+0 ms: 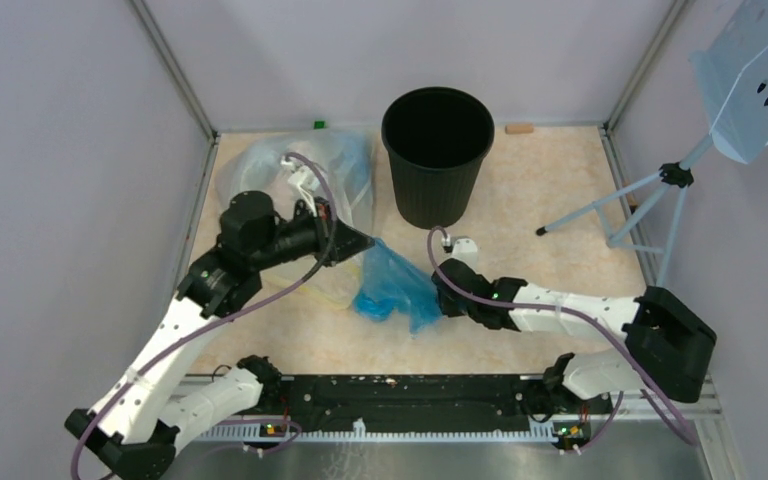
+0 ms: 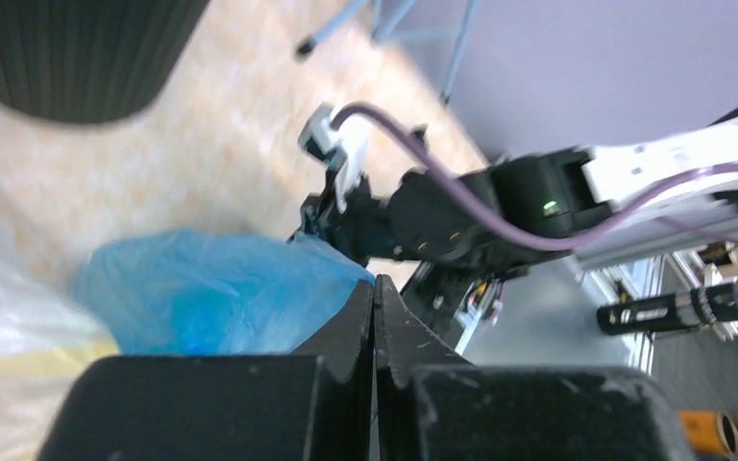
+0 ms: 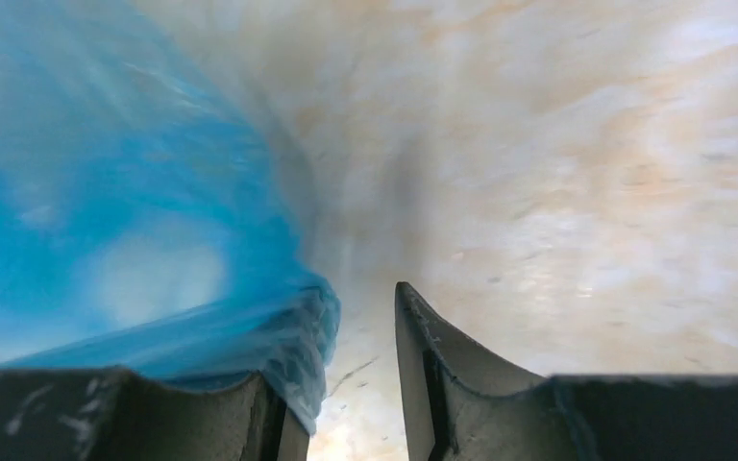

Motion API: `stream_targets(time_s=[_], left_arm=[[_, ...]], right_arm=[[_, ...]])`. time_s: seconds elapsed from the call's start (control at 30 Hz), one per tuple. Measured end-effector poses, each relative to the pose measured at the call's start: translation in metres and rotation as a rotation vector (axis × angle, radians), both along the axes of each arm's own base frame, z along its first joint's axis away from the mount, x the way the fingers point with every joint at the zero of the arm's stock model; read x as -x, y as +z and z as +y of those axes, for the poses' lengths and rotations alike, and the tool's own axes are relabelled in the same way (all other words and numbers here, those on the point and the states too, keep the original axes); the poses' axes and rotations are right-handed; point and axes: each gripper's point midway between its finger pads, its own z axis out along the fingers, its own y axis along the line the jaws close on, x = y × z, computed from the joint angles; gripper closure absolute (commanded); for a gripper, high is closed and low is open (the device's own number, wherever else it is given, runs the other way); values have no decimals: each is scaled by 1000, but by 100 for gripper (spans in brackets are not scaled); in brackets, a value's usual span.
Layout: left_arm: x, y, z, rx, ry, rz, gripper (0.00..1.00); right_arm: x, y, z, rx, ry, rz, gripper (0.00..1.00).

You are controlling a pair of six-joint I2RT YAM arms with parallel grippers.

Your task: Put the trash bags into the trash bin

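Right wrist, tool (image 3: 348,353) agape, touching bag (image 3: 106,192)

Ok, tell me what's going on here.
Both arms are at the blue bag, which hangs from the left gripper in front of the upright bin. The right gripper has its jaws open, with blue film draped over one. The left gripper has its jaws shut at the bag's top edge. The bag is not in the bin yet.

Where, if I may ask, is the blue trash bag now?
In the top view, the blue trash bag is near the centre, between the left gripper and the right gripper, in front of the trash bin.
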Motion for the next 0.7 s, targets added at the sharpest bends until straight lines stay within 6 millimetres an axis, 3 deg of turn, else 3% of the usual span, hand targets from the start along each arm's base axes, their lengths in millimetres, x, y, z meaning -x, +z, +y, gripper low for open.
stream_targets(time_s=[0.1, 0.17, 0.27, 0.43, 0.5, 0.57, 0.7], left_arm=[[6, 57, 8, 64, 22, -114, 100], [8, 73, 12, 72, 37, -144, 100], [7, 68, 14, 56, 48, -129, 100], [-5, 31, 1, 6, 20, -29, 100], [-13, 19, -4, -18, 17, 4, 100], [-18, 13, -7, -38, 16, 21, 100], [-24, 27, -9, -41, 16, -20, 100]], right_arm=[[-16, 19, -29, 52, -133, -81, 63], [-23, 35, -48, 56, -206, -134, 60], [-31, 61, -77, 61, -291, -209, 59], [-34, 104, -109, 100, -332, -297, 64], [-39, 130, -113, 93, -332, -339, 72], [-43, 162, -112, 68, -323, -384, 75], [-48, 210, -107, 12, -302, -450, 60]])
